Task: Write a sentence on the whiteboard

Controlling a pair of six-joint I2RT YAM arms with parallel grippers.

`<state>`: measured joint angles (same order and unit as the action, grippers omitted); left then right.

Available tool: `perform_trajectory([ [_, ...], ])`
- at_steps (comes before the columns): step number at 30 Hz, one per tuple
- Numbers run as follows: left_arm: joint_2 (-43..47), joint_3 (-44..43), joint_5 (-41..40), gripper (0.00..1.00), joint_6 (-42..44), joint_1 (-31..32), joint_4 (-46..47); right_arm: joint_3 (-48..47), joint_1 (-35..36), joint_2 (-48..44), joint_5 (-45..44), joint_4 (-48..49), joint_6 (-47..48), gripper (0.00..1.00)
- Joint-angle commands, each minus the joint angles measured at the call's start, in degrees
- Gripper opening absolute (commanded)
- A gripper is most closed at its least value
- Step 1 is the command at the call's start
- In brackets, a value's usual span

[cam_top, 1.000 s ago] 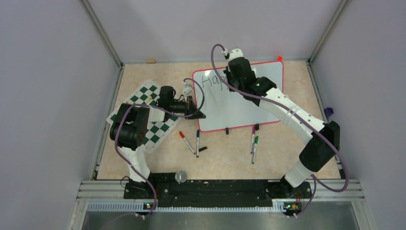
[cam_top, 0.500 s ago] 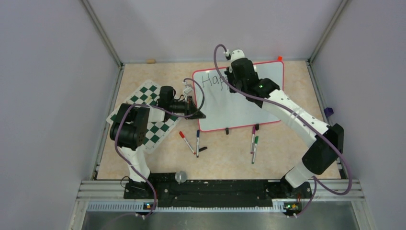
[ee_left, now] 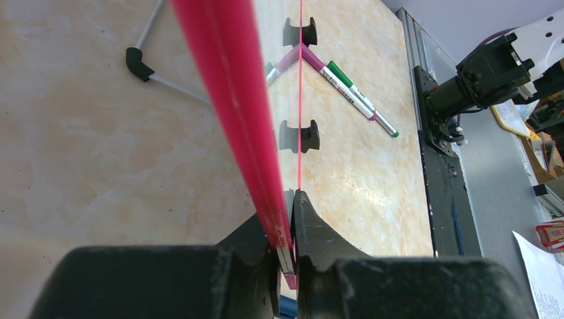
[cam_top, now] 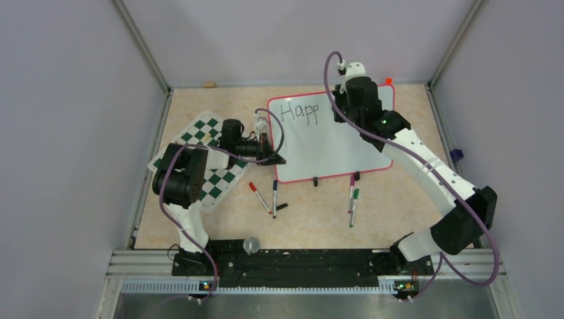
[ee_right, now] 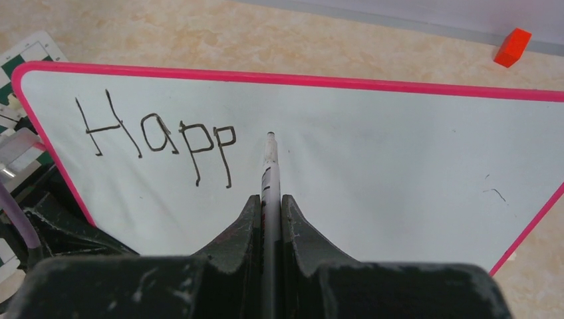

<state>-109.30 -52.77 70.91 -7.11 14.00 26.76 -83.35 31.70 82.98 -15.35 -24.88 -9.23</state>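
Observation:
The whiteboard with its red frame stands propped up on the table, with "Happ" written in black at its top left. My right gripper is shut on a marker whose tip is just right of the last "p" near the board surface. My left gripper is shut on the whiteboard's red frame at its near left corner. The board's black feet show in the left wrist view.
Several loose markers lie in front of the board: a red one, a blue one, and purple and green ones. A green-and-white chess mat lies at left. A small red block sits behind the board.
My right gripper has moved to the right along the top of the board with the marker, uncovering the second "p". The left arm has not moved.

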Motion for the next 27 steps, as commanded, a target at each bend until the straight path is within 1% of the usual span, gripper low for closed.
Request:
perform_trajectory([
  [1,-1.4,2.2,0.2,0.0,5.8,1.2,-2.0,1.5,-0.4,-1.5,-1.3,3.0,-0.7,0.0],
  [11,-1.5,2.2,0.3,0.0,5.8,1.2,-2.0,0.5,-0.5,0.2,-0.5,5.0,-0.6,0.0],
  [21,-1.7,2.1,0.3,0.0,5.7,1.2,-2.0,-2.0,-0.5,3.6,2.1,5.6,-0.6,0.0],
  [27,-1.7,2.2,0.4,0.0,5.6,1.2,-1.8,-2.5,-0.5,5.1,0.5,5.6,-0.6,0.0],
])
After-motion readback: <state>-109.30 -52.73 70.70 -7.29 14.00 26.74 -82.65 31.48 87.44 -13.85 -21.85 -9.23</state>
